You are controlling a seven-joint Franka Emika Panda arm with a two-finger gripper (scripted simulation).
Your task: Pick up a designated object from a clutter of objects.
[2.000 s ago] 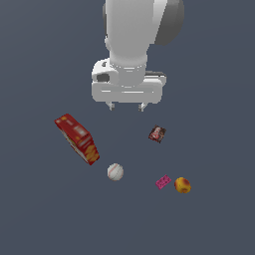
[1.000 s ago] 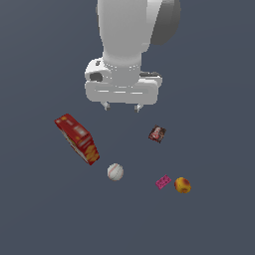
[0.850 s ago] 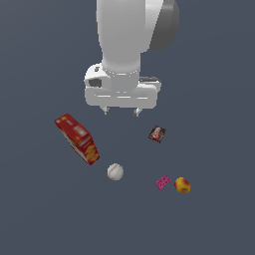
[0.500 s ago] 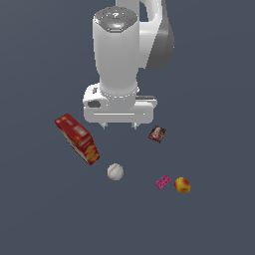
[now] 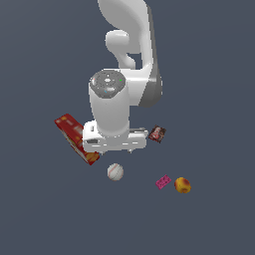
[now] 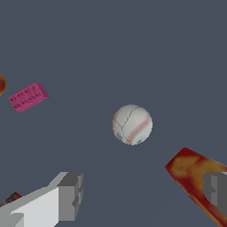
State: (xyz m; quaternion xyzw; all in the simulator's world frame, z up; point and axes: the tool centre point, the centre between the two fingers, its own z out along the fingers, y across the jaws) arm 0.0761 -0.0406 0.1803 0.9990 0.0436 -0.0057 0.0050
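Arm (image 5: 124, 84) fills our exterior view above the baseball (image 5: 115, 172); its gripper (image 6: 142, 195) hangs just short of the ball, fingers (image 6: 71, 195) spread apart. We see the cracker box (image 5: 75, 138) beside the ball, fruit (image 5: 183, 185) farther off, pink block (image 5: 163, 182) between them, dark card (image 5: 157, 133) partly hidden.

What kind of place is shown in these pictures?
Likely a simulated test scene, not a real room: a plain grey floor, a baseball, a cracker box and a pink block scattered around.
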